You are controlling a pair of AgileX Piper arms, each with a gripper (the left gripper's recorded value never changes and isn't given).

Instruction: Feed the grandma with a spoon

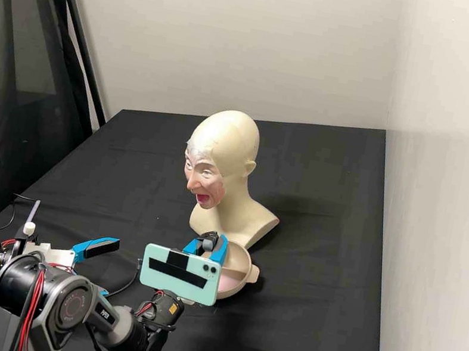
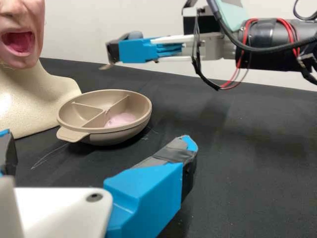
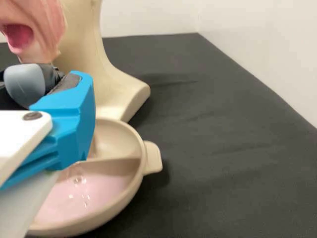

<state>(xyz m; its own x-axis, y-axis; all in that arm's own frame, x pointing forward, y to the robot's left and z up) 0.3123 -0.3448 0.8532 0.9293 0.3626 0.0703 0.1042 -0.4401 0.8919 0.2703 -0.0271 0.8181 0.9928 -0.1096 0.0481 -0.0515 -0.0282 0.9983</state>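
Evidently ready to scoop, the right gripper (image 1: 208, 246), clamped on a grey-handled spoon (image 3: 27, 82), hangs over the beige divided plastic bowl (image 2: 143, 106) of pink mash (image 2: 121, 119) just beside the open-mouthed mannequin grandma (image 1: 223, 155), while the left gripper (image 2: 96, 146) sits aside, wide open and empty.

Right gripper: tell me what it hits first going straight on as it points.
Probably the grandma's neck, below the mouth: the right gripper, shut on a spoon above the bowl, points at it. Depth is hard to judge.
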